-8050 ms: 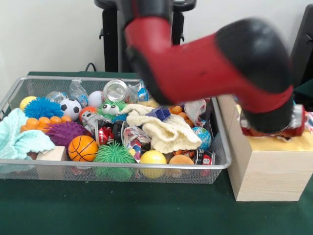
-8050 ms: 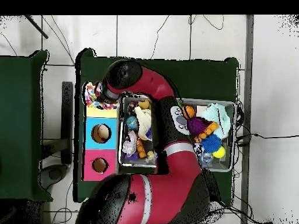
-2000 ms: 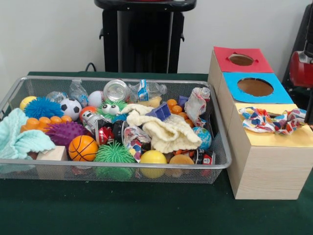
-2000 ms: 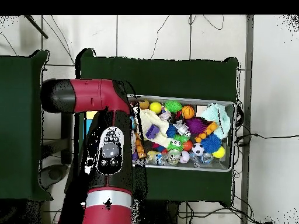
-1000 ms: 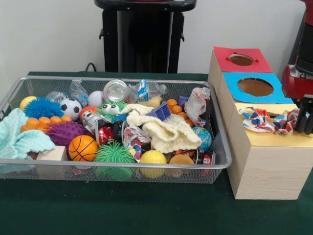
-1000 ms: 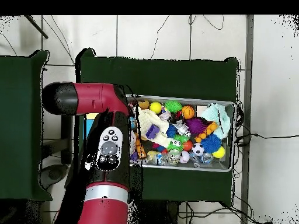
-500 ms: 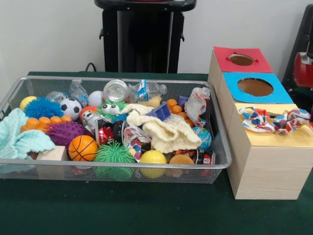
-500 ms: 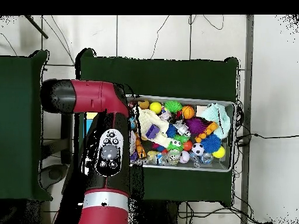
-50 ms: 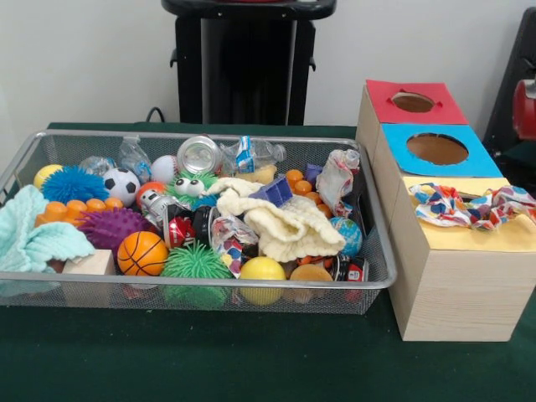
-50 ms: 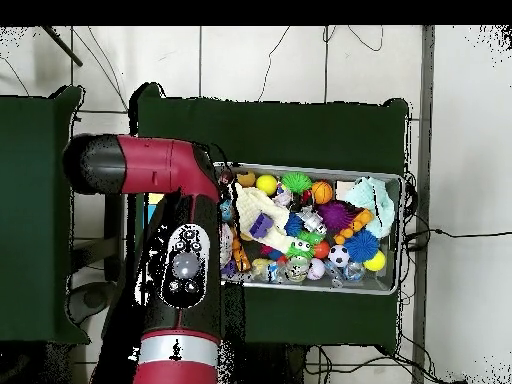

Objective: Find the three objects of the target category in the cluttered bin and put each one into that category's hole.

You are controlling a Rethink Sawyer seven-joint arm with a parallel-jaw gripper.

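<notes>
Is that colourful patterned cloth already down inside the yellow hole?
No. In the front view the patterned cloth lies crumpled on top of the yellow panel, not dropped in.

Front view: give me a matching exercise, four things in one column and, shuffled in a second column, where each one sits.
Things:
1. patterned cloth
2. basketball
3. mint towel
4. soccer ball

Places:
A. at the left end of the wire bin
B. draped over the yellow top of the wooden box
C. near the bin's front edge, beside a green spiky ball
D. toward the bin's back, right of a blue spiky ball

Pairs: 1-B, 2-C, 3-A, 4-D
</notes>
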